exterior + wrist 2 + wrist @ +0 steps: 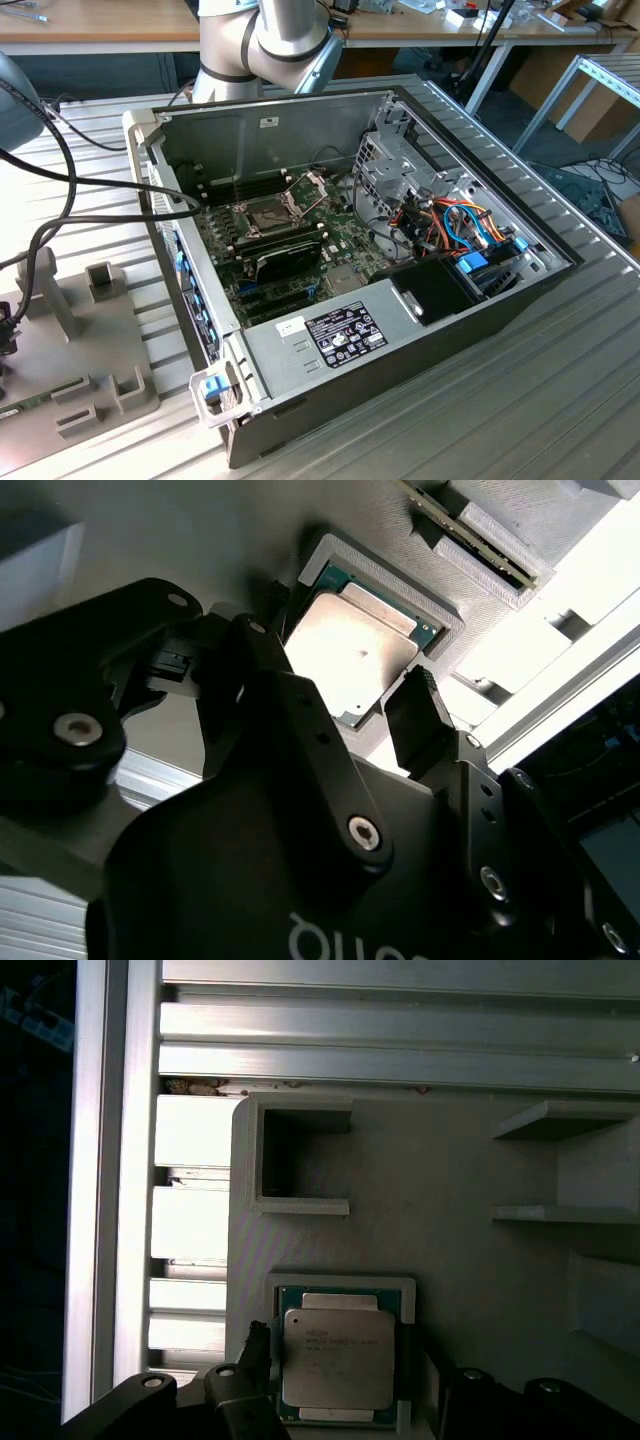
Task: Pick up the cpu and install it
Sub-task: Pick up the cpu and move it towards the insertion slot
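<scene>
While the small flat square cpu [352,650] with its dull silver-grey metal top lies seated in the square recess of a pale grey plastic fixture [200,540], my black gripper [340,660] hangs over it open, one finger on each side, gripping nothing. If I close off-centre or tilted, I judge the chip could skew, jam against the recess rim or slip free. The fixture rests on a ribbed aluminium table [560,400] near the open computer case [430,350].

Gripper [343,660] with jaws apart
</scene>
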